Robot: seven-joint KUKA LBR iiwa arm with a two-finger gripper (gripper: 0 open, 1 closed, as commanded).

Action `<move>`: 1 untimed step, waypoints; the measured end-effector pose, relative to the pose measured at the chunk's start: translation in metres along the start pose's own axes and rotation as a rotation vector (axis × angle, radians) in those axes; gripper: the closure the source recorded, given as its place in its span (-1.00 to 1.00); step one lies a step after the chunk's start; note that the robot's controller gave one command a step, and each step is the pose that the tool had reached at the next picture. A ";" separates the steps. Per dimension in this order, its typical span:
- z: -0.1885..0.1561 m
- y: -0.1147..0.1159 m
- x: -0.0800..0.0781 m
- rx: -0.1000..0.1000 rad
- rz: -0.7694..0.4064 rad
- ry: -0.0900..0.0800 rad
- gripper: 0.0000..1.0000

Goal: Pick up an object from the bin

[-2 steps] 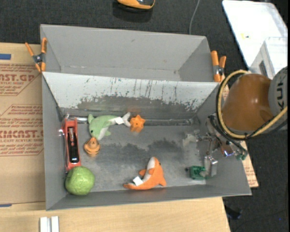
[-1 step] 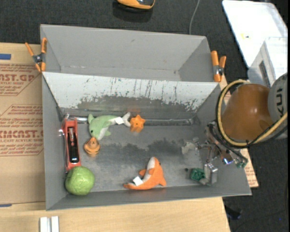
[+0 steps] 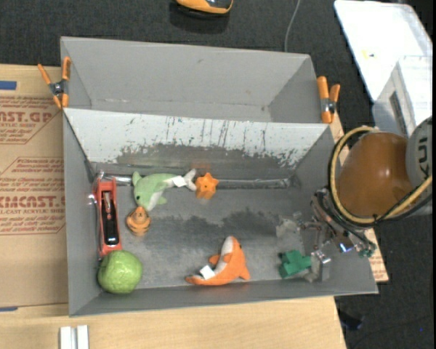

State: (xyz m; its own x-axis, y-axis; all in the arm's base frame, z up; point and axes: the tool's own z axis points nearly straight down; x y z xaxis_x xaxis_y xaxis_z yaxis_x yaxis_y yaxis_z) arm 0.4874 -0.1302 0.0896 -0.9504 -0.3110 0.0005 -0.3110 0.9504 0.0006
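Note:
My gripper (image 3: pixel 320 251) is low in the bin's front right corner, reaching in from the right. A small dark green toy (image 3: pixel 293 262) lies on the floor right beside it on its left, touching or nearly touching it. I cannot tell whether the toy is held. An orange and white fish-shaped toy (image 3: pixel 222 266) lies further left along the front wall, apart from the gripper.
A light green dolphin toy (image 3: pixel 153 187) and a small orange figure (image 3: pixel 206 185) lie by the back wall. At the left are a red and black tool (image 3: pixel 106 219), a small orange cone-like piece (image 3: pixel 137 221) and a green ball (image 3: pixel 120 272).

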 end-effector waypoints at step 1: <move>0.005 0.001 -0.003 -0.001 -0.235 -0.002 -1.00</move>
State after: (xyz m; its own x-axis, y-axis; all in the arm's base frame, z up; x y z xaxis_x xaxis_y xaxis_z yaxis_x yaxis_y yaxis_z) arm 0.4901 -0.1285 0.0846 -0.8517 -0.5241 -0.0016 -0.5241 0.8517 0.0019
